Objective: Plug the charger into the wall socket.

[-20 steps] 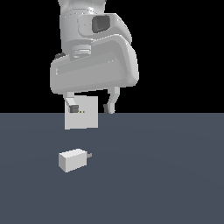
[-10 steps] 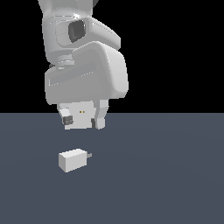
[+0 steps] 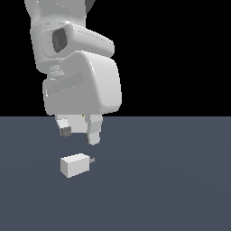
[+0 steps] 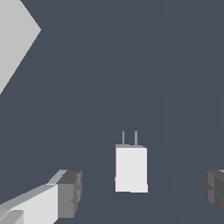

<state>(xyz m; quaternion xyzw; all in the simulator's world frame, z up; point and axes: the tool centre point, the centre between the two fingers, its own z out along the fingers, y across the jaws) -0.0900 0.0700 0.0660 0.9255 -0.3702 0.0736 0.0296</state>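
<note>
The charger (image 3: 76, 164) is a small off-white block lying on the dark floor, its short grey prongs pointing to the exterior view's right. My gripper (image 3: 80, 134) hangs open just above it, one finger on each side and nothing held. In the wrist view the charger (image 4: 131, 168) lies between the two dark fingertips (image 4: 70, 192) with a gap on both sides. The wall socket (image 4: 13, 39) shows in the wrist view as a pale flat plate at the picture's edge. In the exterior view my hand hides the upper part of the socket, leaving the lower part and a yellow speck (image 3: 82, 116).
A flat dark grey floor (image 3: 171, 180) spreads around the charger, under a black background. The bulky white wrist and hand (image 3: 81, 81) fill the upper part of the exterior view's left.
The hand has come down and toward the exterior view's left, from in front of the socket to just over the charger. It now covers the upper part of the socket. The charger has not moved.
</note>
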